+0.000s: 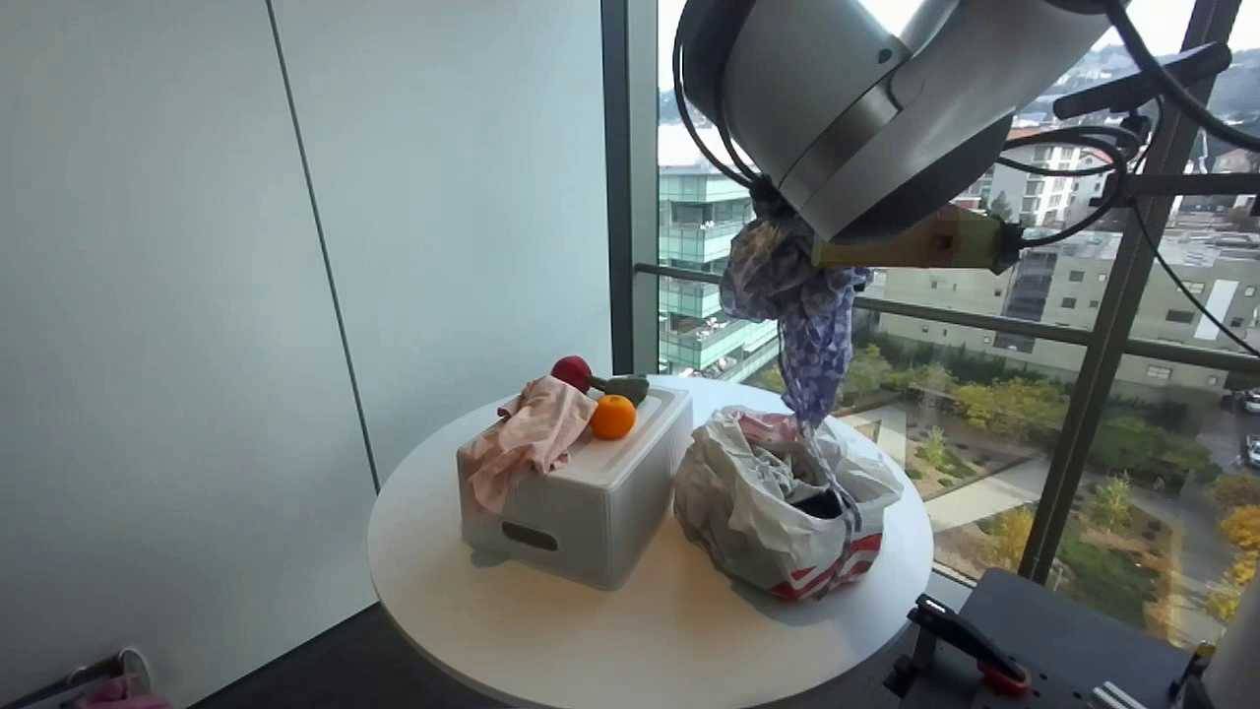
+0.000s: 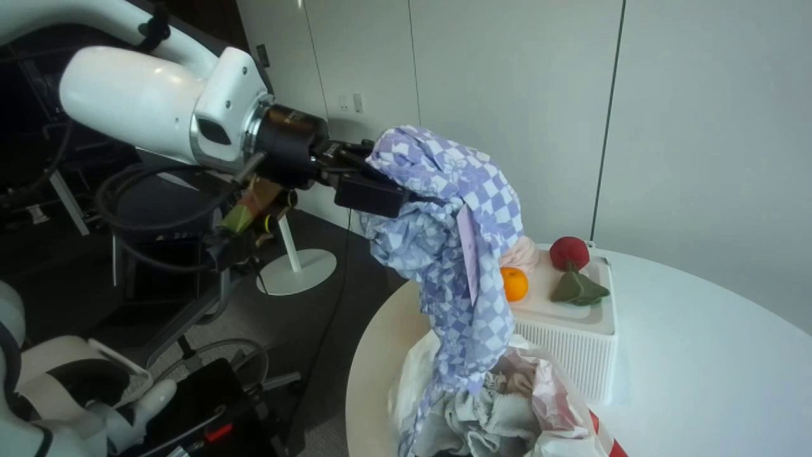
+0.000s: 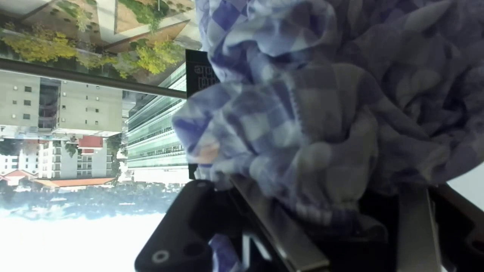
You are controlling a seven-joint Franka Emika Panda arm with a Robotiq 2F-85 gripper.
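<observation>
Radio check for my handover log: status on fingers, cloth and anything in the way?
Fingers clamped on checkered cloth. Cloth hanging over open plastic bag. Possible obstacle: box beside bag.

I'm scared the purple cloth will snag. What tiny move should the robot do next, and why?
Probably lift the gripper slightly: the purple checkered cloth hangs from it over the plastic bag, and the cloth's thin dangling strip seems to trail across the bag's rim, where it might catch.
</observation>
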